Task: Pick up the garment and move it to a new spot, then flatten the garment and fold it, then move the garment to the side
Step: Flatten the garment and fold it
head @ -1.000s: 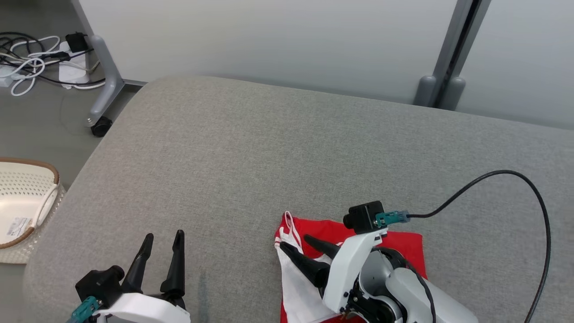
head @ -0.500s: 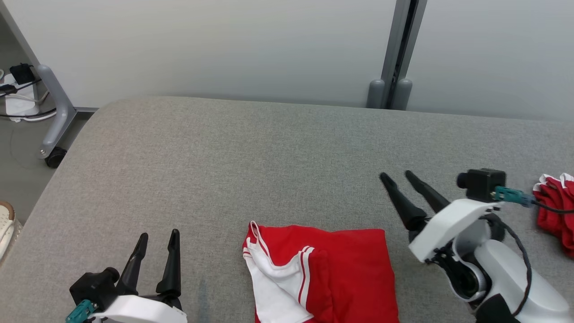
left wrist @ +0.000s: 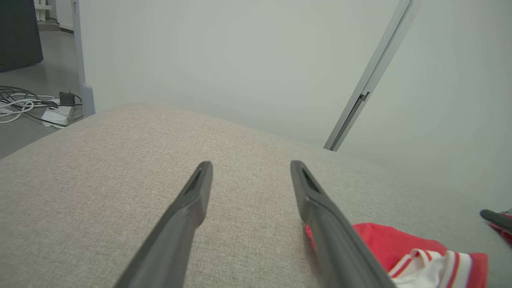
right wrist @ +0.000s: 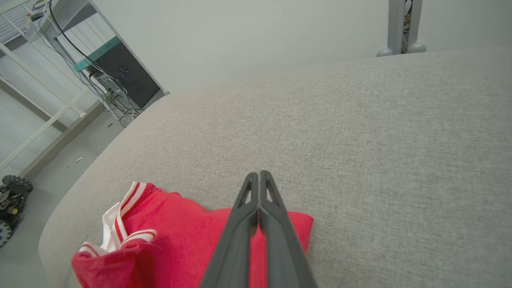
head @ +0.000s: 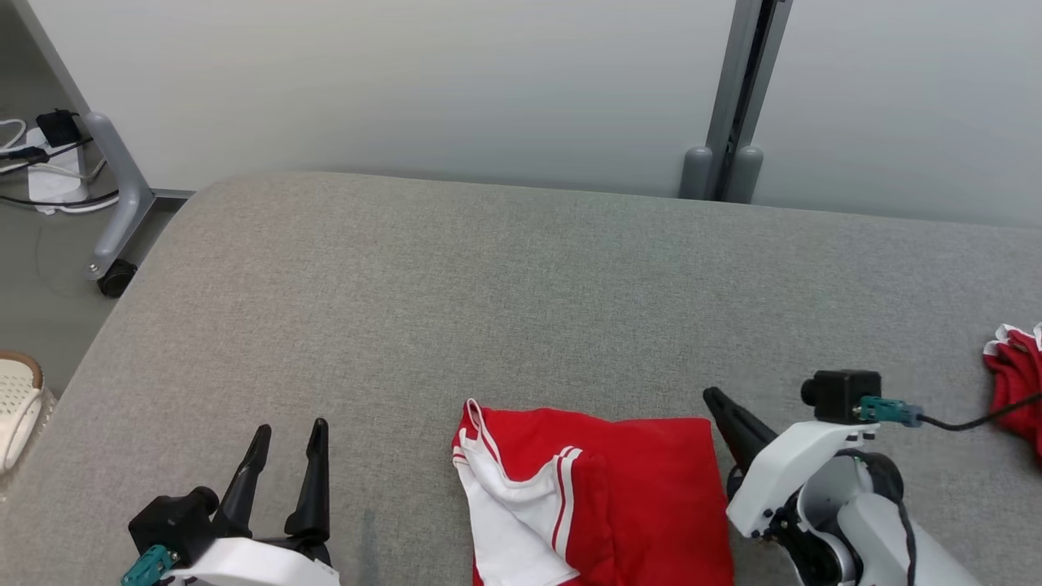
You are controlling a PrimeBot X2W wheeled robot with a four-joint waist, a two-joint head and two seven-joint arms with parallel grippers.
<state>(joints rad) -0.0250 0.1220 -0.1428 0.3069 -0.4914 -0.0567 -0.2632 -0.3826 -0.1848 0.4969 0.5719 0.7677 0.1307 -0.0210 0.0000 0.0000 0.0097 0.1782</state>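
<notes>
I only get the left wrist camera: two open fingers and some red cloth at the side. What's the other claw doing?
Observer: The right claw is shut, its fingers lying over the far right corner of the red garment. It pinches no cloth.
Operator: Is there stuff on the floor besides the cables?
Observer: Yes, a pale basket sits off the left end of the grey padded top.
Operator: Anything else down there?
Observer: The right wrist camera shows a small wheeled machine on the floor past that end.
</notes>
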